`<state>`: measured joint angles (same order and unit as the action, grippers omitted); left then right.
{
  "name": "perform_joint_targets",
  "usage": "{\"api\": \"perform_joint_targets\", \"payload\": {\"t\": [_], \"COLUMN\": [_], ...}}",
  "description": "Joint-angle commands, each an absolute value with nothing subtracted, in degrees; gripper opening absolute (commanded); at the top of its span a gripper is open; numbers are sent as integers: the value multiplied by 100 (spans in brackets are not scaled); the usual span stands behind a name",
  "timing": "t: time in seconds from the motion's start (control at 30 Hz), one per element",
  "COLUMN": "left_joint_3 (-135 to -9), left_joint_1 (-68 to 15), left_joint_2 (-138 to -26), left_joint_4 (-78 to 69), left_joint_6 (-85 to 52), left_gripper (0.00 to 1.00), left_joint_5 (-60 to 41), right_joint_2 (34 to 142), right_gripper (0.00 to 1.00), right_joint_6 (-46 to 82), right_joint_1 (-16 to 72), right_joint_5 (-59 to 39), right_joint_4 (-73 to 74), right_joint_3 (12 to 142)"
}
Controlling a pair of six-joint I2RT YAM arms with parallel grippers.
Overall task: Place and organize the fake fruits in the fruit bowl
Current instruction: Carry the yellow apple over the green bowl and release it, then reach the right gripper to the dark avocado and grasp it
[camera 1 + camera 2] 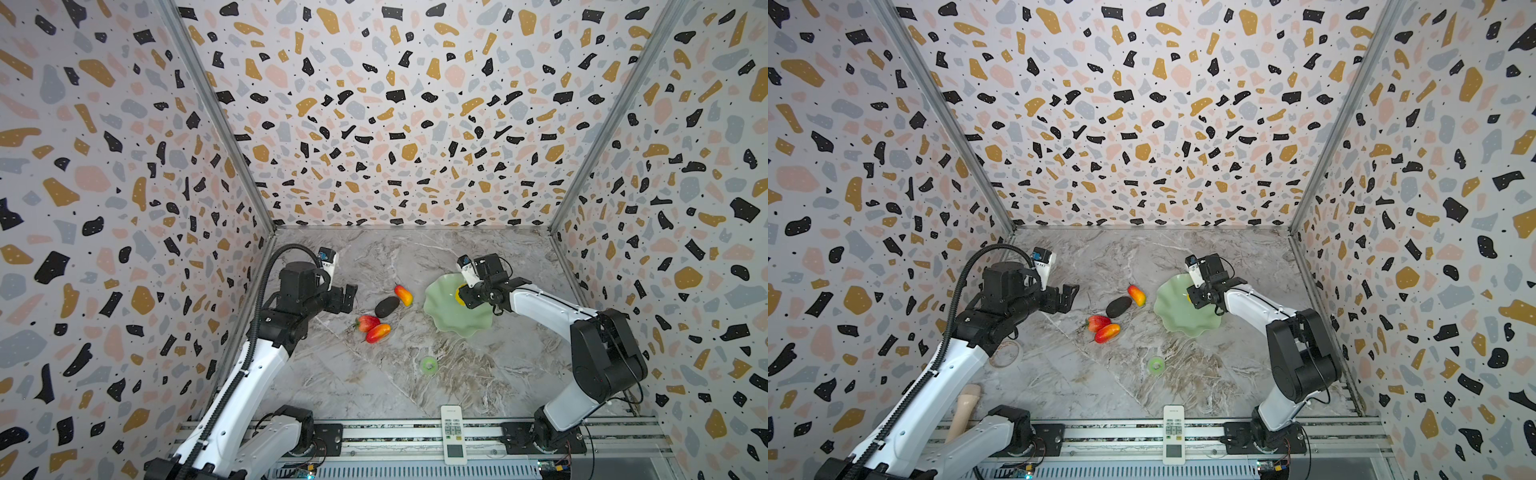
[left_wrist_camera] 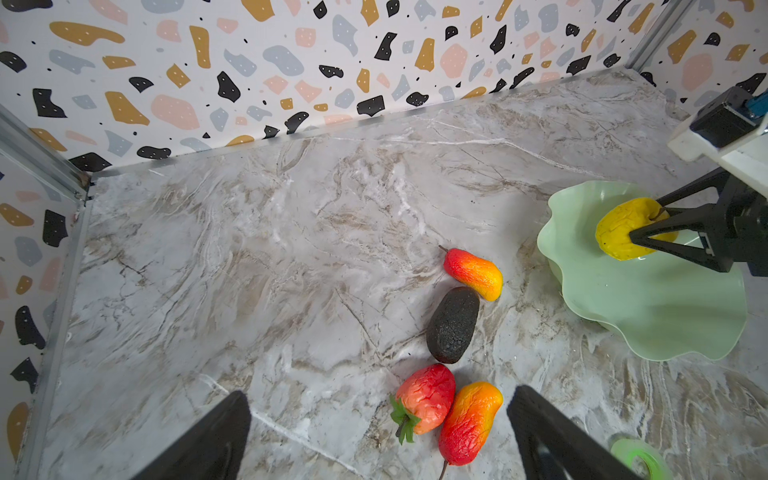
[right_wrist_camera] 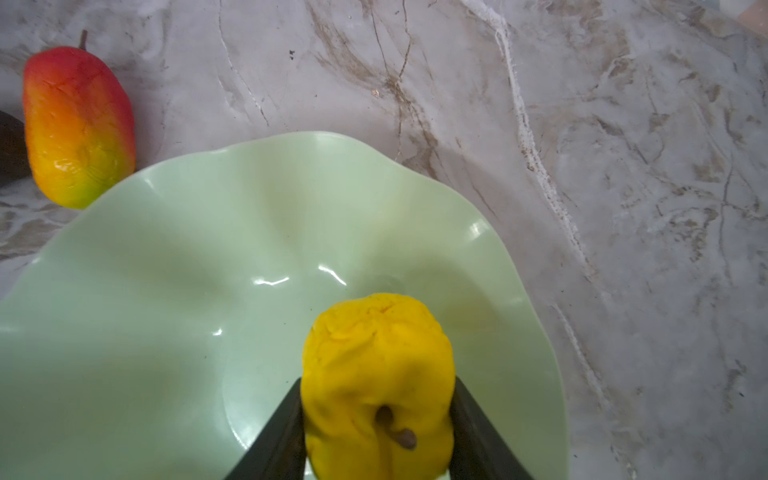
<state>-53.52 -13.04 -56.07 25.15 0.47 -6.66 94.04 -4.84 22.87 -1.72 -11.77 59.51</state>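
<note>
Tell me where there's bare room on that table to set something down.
Free: the far strip between the back wall and the bowl; the near stretch between the ring and the remote; most of the bowl, beside the yellow fruit. Crowded: the strawberry, dark oval and two red-orange fruits bunched between the left tool and the bowl.

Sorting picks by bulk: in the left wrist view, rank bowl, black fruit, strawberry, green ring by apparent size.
Bowl
Black fruit and strawberry: alike, strawberry nearer the camera, so unranked
Green ring, partly cut off at the edge
</note>
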Motion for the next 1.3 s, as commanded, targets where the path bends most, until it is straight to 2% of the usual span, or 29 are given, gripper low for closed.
{"api": "perform_joint_targets", "payload": {"t": [0.0, 0.13, 0.23, 0.43, 0.63, 0.83, 1.0, 1.13, 1.27], "left_joint_3": [-5517, -5585, -5624, -5673, -5671, -5767, -5830, -5767, -5668], "left_joint_1": [-1352, -1364, -1388, -1424, -1453, -1468, -1477, -1475, -1477], "left_joint_2": [-5625, -5634, -5644, -5686, -5682, -5621, -5603, -5552, -5440], "left_joint_4": [2258, 2265, 2284, 2299, 2353, 2533, 2610, 2673, 2733], "left_joint_6": [103, 113, 134, 168, 204, 337, 364, 368, 383], "left_gripper": [100, 100, 100, 100, 100, 100, 100, 99, 99], "left_joint_5": [-636, -646, -644, -648, -626, -503, -545, -544, -506], "right_joint_2": [9451, 9585, 9634, 9634, 9360, 8915, 8913, 9193, 10075], "right_gripper": [31, 32, 39, 59, 88, 100, 99, 99, 99], "right_joint_6": [-397, -399, -390, -402, -449, -497, -748, -1472, -2352], "right_joint_1": [2272, 2269, 2275, 2280, 2373, 2688, 3322, 4069, 4421], "right_joint_5": [-297, -342, -360, -335, -127, 141, 165, -294, -773], "right_joint_4": [-1077, -1072, -1081, -1250, -1526, -1980, -2243, -2026, -2434], "right_joint_3": [5927, 5961, 5994, 6149, 6365, 6745, 7356, 7584, 8218]}}
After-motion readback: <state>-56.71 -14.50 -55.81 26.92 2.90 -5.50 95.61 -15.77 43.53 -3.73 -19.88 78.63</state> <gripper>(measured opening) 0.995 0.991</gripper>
